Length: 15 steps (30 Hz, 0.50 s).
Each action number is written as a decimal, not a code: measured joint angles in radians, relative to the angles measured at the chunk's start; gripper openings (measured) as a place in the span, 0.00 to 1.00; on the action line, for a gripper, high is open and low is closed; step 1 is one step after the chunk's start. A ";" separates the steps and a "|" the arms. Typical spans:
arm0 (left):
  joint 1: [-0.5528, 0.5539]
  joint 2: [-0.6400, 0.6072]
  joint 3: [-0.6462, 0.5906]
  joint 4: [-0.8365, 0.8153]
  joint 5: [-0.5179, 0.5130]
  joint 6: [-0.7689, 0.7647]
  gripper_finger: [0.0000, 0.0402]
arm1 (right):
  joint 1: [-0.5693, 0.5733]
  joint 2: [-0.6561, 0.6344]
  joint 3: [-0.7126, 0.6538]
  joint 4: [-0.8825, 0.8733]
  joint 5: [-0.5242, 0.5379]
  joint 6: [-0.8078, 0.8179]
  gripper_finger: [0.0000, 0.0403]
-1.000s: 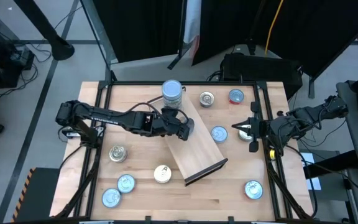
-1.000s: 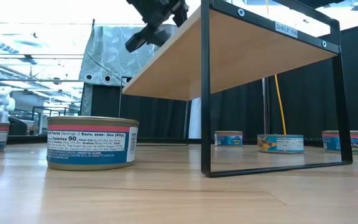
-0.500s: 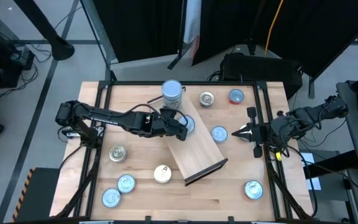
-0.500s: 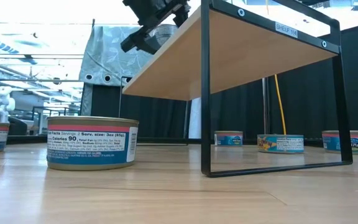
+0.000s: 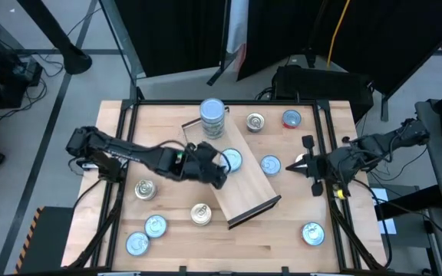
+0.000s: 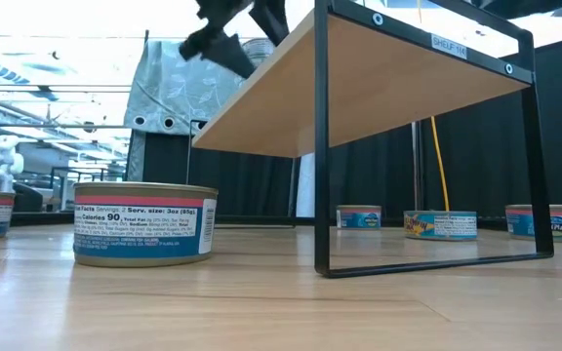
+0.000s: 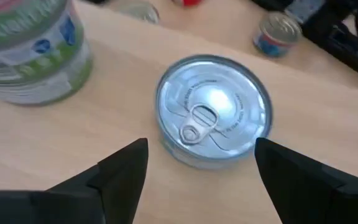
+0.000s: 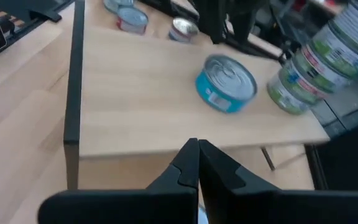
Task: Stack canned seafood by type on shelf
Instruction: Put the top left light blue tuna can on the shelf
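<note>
The shelf (image 5: 240, 184) is a light-wood board on a thin black frame, standing askew mid-table. A round tin (image 7: 213, 118) with a silvery-blue top and pull tab rests flat on the board (image 5: 231, 159). My left gripper (image 7: 201, 152) is open just short of it, one finger to each side, touching nothing. At the shelf's far end stands a stack of cans (image 5: 212, 116). My right gripper (image 5: 298, 163) is shut, off the shelf's right side, pointing at it (image 8: 194, 148).
Loose tins lie on the table: three at the far right (image 5: 255, 121) (image 5: 291, 118) (image 5: 271, 165), one near right (image 5: 313, 233), several near left (image 5: 145, 189) (image 5: 200, 214) (image 5: 155, 225) (image 5: 137, 244). One tin (image 6: 144, 222) stands close in the low view.
My left gripper has opened wider near the tin on the shelf and shifted a little toward the table's near-left, rolling at the wrist. The tin, earlier hidden under the gripper, now shows plainly on the board. My right gripper has turned a little at the wrist.
</note>
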 joint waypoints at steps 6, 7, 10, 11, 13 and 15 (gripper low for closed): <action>-0.091 0.003 -0.001 0.015 -0.197 0.035 0.70 | -0.040 0.023 -0.129 0.290 -0.090 -0.108 0.00; -0.103 0.010 -0.001 0.030 -0.197 0.054 0.70 | -0.053 0.032 -0.146 0.338 -0.112 -0.121 0.00; -0.135 0.052 -0.001 0.111 -0.201 0.153 0.69 | -0.101 0.080 -0.179 0.516 -0.161 -0.137 0.00; -0.140 0.071 -0.001 0.142 -0.209 0.193 0.69 | -0.124 0.102 -0.185 0.567 -0.169 -0.121 0.00; -0.145 0.113 -0.001 0.179 -0.232 0.246 0.69 | -0.180 0.161 -0.182 0.665 -0.160 -0.027 0.00; -0.143 0.153 -0.002 0.216 -0.249 0.281 0.68 | -0.236 0.216 -0.170 0.721 -0.149 0.054 0.00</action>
